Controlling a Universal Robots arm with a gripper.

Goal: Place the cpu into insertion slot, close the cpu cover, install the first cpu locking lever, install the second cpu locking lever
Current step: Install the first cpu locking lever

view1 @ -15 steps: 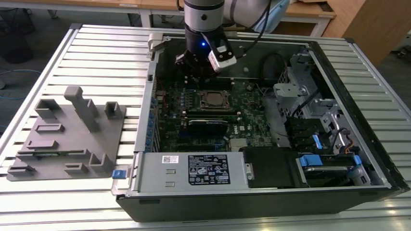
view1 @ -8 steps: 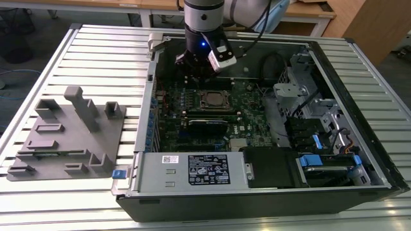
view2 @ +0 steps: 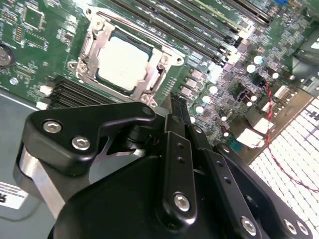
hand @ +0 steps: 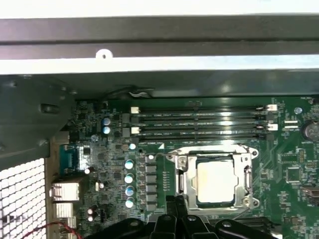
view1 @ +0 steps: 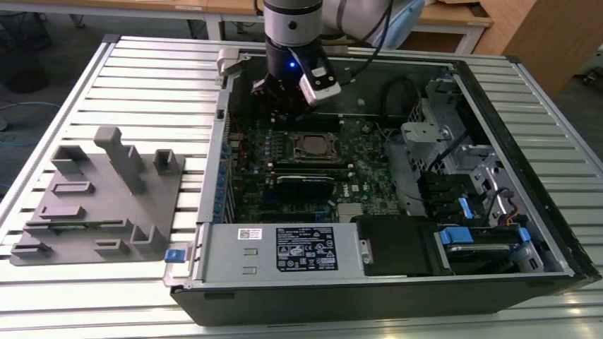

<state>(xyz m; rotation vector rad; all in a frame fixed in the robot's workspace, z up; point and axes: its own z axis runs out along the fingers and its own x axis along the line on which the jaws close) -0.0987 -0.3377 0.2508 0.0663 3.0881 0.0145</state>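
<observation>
In the exterior view, an open black computer case (view1: 377, 296) lay on its side on a slatted metal worktop (view1: 113, 85), with a grey moulded parts fixture (view1: 94, 198) resting beside it toward the exterior view's left. The grey robot arm (view1: 292, 28) reached down into the case, and its black claw (view1: 282, 106) hung just above the green circuit board (view1: 368, 162), near the square socket but not touching it. In the second wrist view, the small flat square cpu (view2: 124, 62) with its dull silver-grey top sat inside the dark square insertion slot (view2: 113, 87). The thin silver-grey metal cpu cover (view2: 94, 37) lay flat around the chip, which showed through the cover's window. The claw's fingertips (view2: 174, 107) were pressed together with nothing between them, poised beside one edge of the socket. In the first wrist view, the chip again lay seated under the frame, the long narrow black memory slots (hand: 199, 119) ran alongside the socket, and the joined tips pointed at the socket's near corner.
</observation>
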